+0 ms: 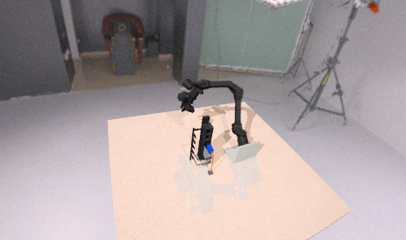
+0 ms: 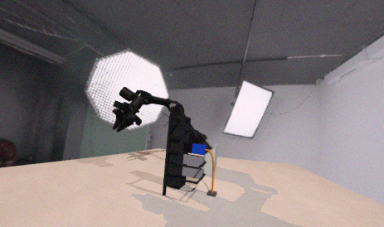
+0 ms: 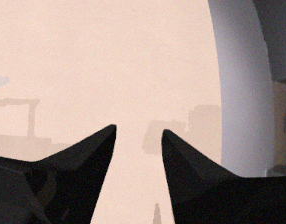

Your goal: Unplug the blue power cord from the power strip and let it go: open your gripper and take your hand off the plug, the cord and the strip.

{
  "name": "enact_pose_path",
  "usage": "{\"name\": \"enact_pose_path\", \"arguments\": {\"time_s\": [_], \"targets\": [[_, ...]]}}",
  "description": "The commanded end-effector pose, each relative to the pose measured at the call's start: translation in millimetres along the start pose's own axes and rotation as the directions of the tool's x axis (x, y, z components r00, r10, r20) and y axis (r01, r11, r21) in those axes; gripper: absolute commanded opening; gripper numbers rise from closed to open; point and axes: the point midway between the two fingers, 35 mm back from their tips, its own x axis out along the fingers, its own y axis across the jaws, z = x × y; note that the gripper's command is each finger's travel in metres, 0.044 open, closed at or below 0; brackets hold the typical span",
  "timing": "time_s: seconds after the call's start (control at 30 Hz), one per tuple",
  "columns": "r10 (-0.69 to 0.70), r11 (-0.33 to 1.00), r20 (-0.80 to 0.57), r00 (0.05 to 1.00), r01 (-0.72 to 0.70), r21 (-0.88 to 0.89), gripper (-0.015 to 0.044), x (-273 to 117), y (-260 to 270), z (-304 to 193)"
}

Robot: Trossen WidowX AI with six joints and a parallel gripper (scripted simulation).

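Note:
The blue plug [image 1: 210, 149] [image 2: 198, 149] sits against the side of the black upright power strip [image 1: 206, 133] [image 2: 176, 157]; how deep it sits in the socket cannot be told. Its orange cord [image 1: 212, 162] [image 2: 213, 171] runs down to a small dark block [image 1: 210, 172] [image 2: 211, 193] on the table. My gripper [image 1: 186, 109] [image 3: 139, 132] is partly open with nothing between its fingers. It hangs in the air above and to the left of the strip in the top view, well away from plug and cord. The wrist view shows neither plug, cord nor strip.
A thin black rack [image 1: 192, 146] stands at the strip's left in the top view. A pale upright panel [image 1: 244, 152] [image 2: 211, 159] stands right of the cord, before the arm's base. The arm arches above the table [image 1: 152, 184] [image 2: 73, 186], higher than the strip.

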Motion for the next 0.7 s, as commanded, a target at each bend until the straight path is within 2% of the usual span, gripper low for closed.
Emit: {"name": "enact_pose_path", "arguments": {"time_s": [0.0, 0.2, 0.43, 0.67], "targets": [[0.088, 0.996, 0.074, 0.993, -0.086, -0.04, 0.016, 3, 39, 33], [0.236, 0.968, 0.183, 0.954, -0.215, -0.127, 0.016, -9, 110, 85], [0.409, 0.903, 0.268, 0.872, -0.344, -0.256, 0.016, -43, 202, 130], [0.541, 0.809, 0.242, 0.805, -0.421, -0.41, 0.016, -76, 283, 139]]}}
